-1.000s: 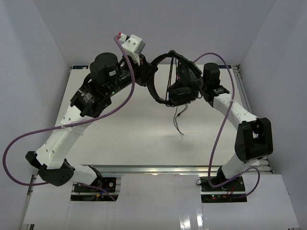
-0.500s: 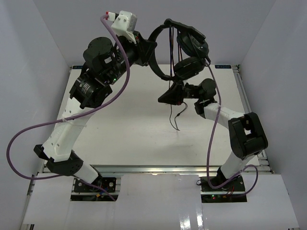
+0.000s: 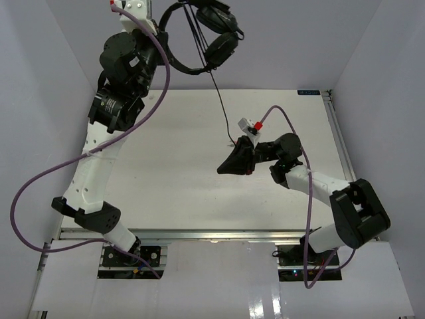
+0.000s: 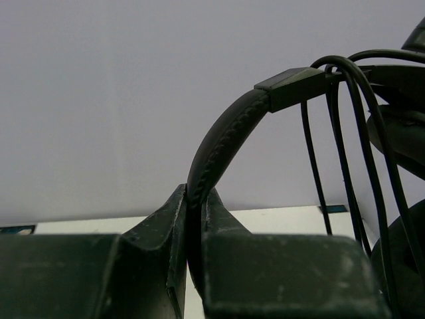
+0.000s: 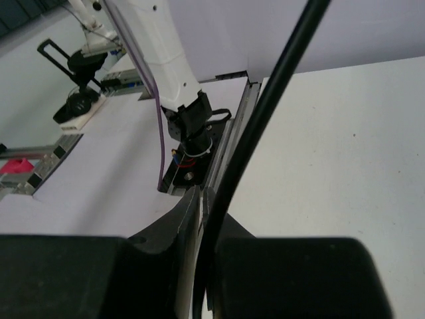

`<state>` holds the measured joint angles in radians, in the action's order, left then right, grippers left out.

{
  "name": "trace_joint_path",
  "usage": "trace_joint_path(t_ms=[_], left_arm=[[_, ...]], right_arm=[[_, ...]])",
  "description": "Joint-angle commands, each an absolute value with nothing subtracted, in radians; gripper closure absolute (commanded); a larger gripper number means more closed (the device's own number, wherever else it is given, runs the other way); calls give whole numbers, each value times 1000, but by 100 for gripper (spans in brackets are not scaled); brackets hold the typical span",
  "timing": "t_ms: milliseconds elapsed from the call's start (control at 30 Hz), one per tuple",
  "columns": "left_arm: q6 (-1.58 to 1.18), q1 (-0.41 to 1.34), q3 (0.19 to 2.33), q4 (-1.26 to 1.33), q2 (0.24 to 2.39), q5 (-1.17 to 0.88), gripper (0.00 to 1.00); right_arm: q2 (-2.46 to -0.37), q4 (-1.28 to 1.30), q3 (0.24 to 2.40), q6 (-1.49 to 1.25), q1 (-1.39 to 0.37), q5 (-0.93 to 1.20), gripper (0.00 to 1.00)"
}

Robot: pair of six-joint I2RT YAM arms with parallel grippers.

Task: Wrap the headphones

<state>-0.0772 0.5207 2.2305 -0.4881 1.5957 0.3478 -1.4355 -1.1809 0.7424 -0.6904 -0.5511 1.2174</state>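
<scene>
The black headphones (image 3: pixel 199 40) hang high at the back left, above the table. My left gripper (image 3: pixel 161 32) is shut on the padded headband (image 4: pixel 226 133), which rises from between its fingertips (image 4: pixel 194 196). Several turns of cord (image 4: pixel 345 139) lie over the headband's end, beside an earcup (image 4: pixel 405 126). Both earcups (image 3: pixel 222 46) hang close together. From them a thin cord (image 3: pixel 222 100) runs down, stretched straight, to my right gripper (image 3: pixel 226 167), well above the table's middle. In the right wrist view the cord (image 5: pixel 265 113) passes between the shut fingertips (image 5: pixel 201 196).
The white table (image 3: pixel 166 186) lies under both arms, with grey walls on three sides. Purple arm cables loop at the left (image 3: pixel 26 193) and near the right arm (image 3: pixel 309 199). The left arm's base (image 5: pixel 192 126) and a metal rail (image 5: pixel 229 143) stand at the near edge.
My left arm has carried the headphones up and to the left. My right gripper has left the earcups and moved level toward the front, over the table's middle, and the cord now runs straight between the two.
</scene>
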Motion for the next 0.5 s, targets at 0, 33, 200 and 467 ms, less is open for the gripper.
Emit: trace_joint_path(t_ms=[0,33,200,467], left_arm=[[-135,406,2168,-460,1557,339,100],[-136,389,2150,-460,1561,337,100],[-172,297,2076,-454,1589,296,100],[-127,230,1902,-442,1648,310,100]], right_arm=[[-1348,-1049,709,-516,-583,1267,90],[-1338,-986,708,-465,-585,1269,90],[-1263,-368,803,-65,-629,1225,92],[-1217,392,1158,579,-724,763,92]])
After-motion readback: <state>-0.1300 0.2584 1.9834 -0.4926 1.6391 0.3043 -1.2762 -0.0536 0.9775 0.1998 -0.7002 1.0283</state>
